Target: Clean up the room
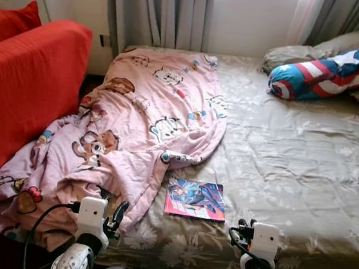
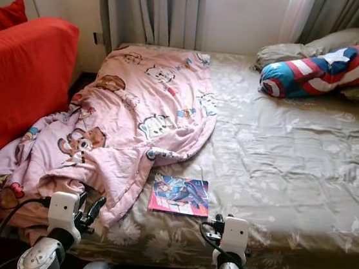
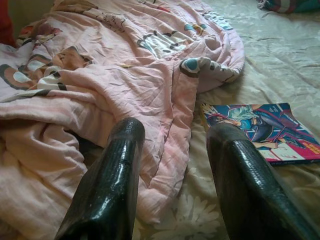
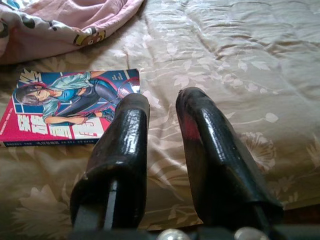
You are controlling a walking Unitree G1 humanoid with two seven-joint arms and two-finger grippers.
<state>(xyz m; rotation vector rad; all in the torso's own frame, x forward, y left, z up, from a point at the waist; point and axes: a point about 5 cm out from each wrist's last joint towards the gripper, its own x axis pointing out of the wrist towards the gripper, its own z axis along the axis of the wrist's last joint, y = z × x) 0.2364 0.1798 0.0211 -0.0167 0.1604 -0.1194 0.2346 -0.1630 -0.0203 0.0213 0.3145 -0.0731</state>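
Nearest us, our left end effector (image 1: 117, 217) hangs at the foot of the bed with its fingers (image 3: 107, 190) spread wide and empty, poised over the hem of the pink cartoon blanket (image 1: 135, 123). Our right end effector (image 2: 220, 225) is also empty, its fingers (image 4: 122, 145) parted by a narrow gap above the bed sheet (image 1: 293, 160). Just beyond and between them lies a comic book (image 1: 196, 199), flat on the sheet, beside the blanket's edge. We judge we are at the approach, with nothing picked up yet. Next we would reach forward, slide a finger under the book's near edge and lift it. Farther back, the blanket sprawls rumpled towards the red sofa (image 1: 23, 84), and a star-and-stripe bolster (image 1: 329, 70) rests by the pillows (image 1: 345, 46).
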